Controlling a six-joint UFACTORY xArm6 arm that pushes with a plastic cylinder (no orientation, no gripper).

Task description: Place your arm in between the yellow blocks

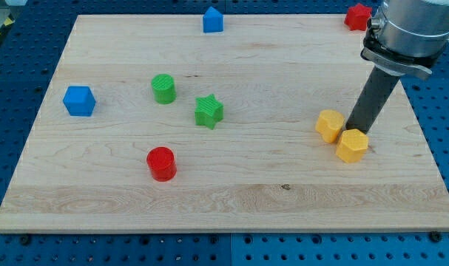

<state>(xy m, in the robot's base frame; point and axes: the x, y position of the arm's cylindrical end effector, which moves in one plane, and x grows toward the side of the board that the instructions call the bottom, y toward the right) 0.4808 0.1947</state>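
Jaws I have none, nothing clenched or released, just my tip (355, 130) lodged between two yellow blocks: one (330, 125) at nine o'clock, one (352, 145) at six; any sideways slide on the table (231, 196) could shove either away.
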